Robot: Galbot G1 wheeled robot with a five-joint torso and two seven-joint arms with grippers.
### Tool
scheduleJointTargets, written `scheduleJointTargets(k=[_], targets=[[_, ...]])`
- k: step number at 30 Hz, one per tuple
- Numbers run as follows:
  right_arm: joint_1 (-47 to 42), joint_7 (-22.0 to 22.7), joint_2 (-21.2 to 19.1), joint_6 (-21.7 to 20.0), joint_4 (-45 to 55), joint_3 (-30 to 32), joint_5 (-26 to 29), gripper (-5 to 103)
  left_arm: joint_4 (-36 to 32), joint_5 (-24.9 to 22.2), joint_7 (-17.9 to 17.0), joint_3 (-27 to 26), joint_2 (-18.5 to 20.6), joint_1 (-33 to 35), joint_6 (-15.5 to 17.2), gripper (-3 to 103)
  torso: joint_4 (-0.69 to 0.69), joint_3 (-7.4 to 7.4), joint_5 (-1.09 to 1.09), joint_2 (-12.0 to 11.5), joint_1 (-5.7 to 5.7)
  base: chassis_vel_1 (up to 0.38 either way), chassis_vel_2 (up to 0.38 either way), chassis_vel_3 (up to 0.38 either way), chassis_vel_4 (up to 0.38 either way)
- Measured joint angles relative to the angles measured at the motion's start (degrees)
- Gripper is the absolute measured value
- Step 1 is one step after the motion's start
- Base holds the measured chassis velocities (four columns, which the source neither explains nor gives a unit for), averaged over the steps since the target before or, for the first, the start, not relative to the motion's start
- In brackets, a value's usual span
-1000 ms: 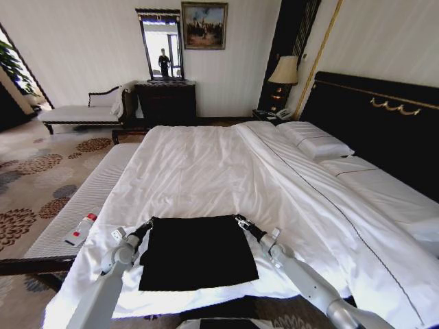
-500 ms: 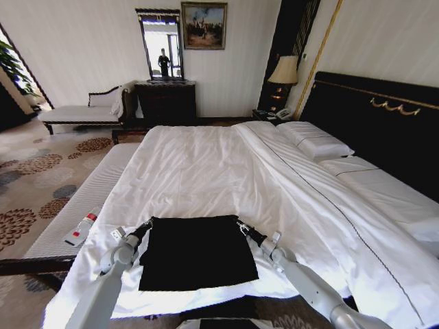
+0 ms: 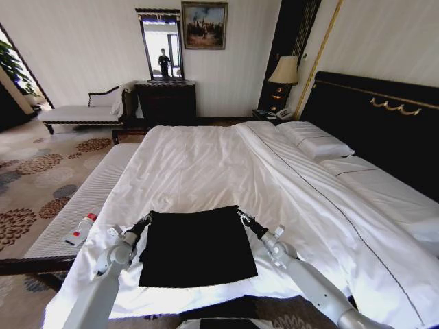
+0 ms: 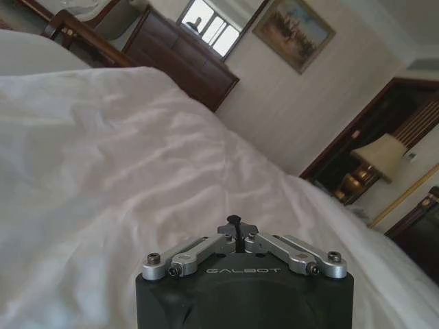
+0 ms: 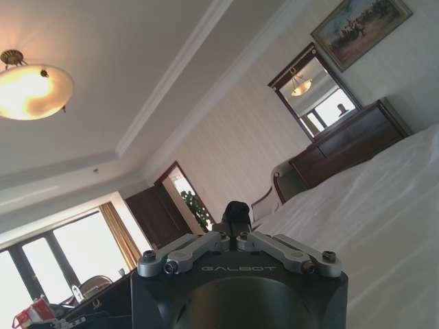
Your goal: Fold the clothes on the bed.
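Black T-shirt (image 3: 197,247), folded flat, is lying lower centre on the white bed (image 3: 206,171). Its far corners are being pinched: left claw (image 3: 144,221) clamped on one, right claw (image 3: 243,216) clamped on the other.

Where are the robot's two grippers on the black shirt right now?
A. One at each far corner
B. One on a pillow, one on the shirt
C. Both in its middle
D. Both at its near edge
A: the left gripper and right gripper each sit at a far corner of the shirt.
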Motion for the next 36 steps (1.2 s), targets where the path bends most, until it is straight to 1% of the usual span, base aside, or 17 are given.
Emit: scheduleJointTargets(k=[2,3,5,7,8,13,14,16,21,22,25,26,28,30,31,34,36], targets=[[-1.89,0.59,-1.11,0.34,4.82,2.50,0.83,0,-3.89,-3.20,0.08,-2.38,-0.16,0.51,-0.31,1,-0.01,0.00,0.01,0.00,-0.01,0.000,0.000,0.000,0.000],[-1.89,0.59,-1.11,0.34,4.82,2.50,0.83,0,-3.89,-3.20,0.08,-2.38,-0.16,0.51,-0.31,1,-0.01,0.00,0.01,0.00,-0.01,0.000,0.000,0.000,0.000],[-3.58,1.05,-2.10,0.69,9.07,5.06,1.25,0,-6.91,-6.42,-0.11,-4.44,0.24,0.90,-0.35,1,-0.01,0.00,0.00,0.01,-0.01,0.000,0.000,0.000,0.000],[-5.20,2.13,-2.96,1.16,13.14,7.43,2.03,0,-9.41,-8.44,-0.54,-6.22,1.11,1.52,-0.34,1,-0.01,0.00,0.01,0.01,-0.01,0.000,0.000,0.000,0.000],[-5.20,2.13,-2.96,1.16,13.14,7.43,2.03,0,-9.41,-8.44,-0.54,-6.22,1.11,1.52,-0.34,1,-0.01,0.00,0.01,0.01,-0.01,0.000,0.000,0.000,0.000],[-10.04,5.08,-4.38,2.00,23.04,13.43,2.72,0,-16.60,-12.05,-1.30,-10.40,2.34,5.65,0.17,1,-0.01,0.00,0.00,0.01,-0.01,0.000,0.000,0.000,0.000],[-10.04,5.08,-4.38,2.00,23.04,13.43,2.72,0,-16.60,-12.05,-1.30,-10.40,2.34,5.65,0.17,1,-0.01,0.00,0.00,0.01,-0.01,0.000,0.000,0.000,0.000],[-12.00,5.82,-4.67,2.19,25.81,15.22,2.38,0,-19.14,-12.79,-1.39,-11.67,2.36,7.29,0.28,1,-0.01,-0.01,-0.01,0.01,-0.01,0.000,0.000,0.000,0.000],[-22.07,7.48,-4.97,2.50,38.17,23.09,-0.35,0,-29.64,-14.07,-1.72,-16.40,1.64,15.03,0.33,1,-0.01,0.00,0.01,0.01,-0.01,0.000,0.000,0.000,0.000],[-22.07,7.48,-4.97,2.50,38.17,23.09,-0.35,0,-29.64,-14.07,-1.72,-16.40,1.64,15.03,0.33,1,-0.01,0.00,0.01,0.01,-0.01,0.000,0.000,0.000,0.000],[-28.23,11.56,-5.30,1.72,45.92,28.43,-1.54,0,-35.62,-15.45,-3.16,-19.56,1.10,19.89,0.51,1,-0.02,-0.01,0.00,0.02,-0.02,0.000,0.000,0.000,0.000],[-28.23,11.56,-5.30,1.72,45.92,28.43,-1.54,0,-35.62,-15.45,-3.16,-19.56,1.10,19.89,0.51,1,-0.02,-0.01,0.00,0.02,-0.02,0.000,0.000,0.000,0.000],[-29.33,18.51,-6.38,-0.29,49.80,30.96,-1.47,0,-38.49,-17.04,-5.16,-21.34,1.16,21.34,1.35,1,-0.01,-0.02,0.01,0.03,-0.03,0.000,0.000,0.000,0.000],[-27.28,24.78,-7.40,-2.86,50.06,30.33,-1.31,0,-37.54,-16.47,-6.28,-20.11,1.51,20.07,1.96,1,-0.01,-0.02,-0.01,0.03,-0.03,0.000,0.000,0.000,0.000],[-27.28,24.78,-7.40,-2.86,50.06,30.33,-1.31,0,-37.54,-16.47,-6.28,-20.11,1.51,20.07,1.96,1,-0.01,-0.02,-0.01,0.03,-0.03,0.000,0.000,0.000,0.000],[-21.28,33.43,-8.28,-7.28,44.01,24.34,-2.41,0,-30.30,-12.82,-7.27,-14.73,2.13,15.47,3.32,1,-0.01,0.00,-0.01,0.02,-0.01,0.000,0.000,0.000,0.000],[-15.07,36.28,-7.82,-9.87,34.63,17.50,-4.44,0,-22.13,-9.42,-7.26,-9.84,2.50,11.77,4.11,1,-0.01,0.01,0.00,0.00,-0.01,0.000,0.000,0.000,0.000]])
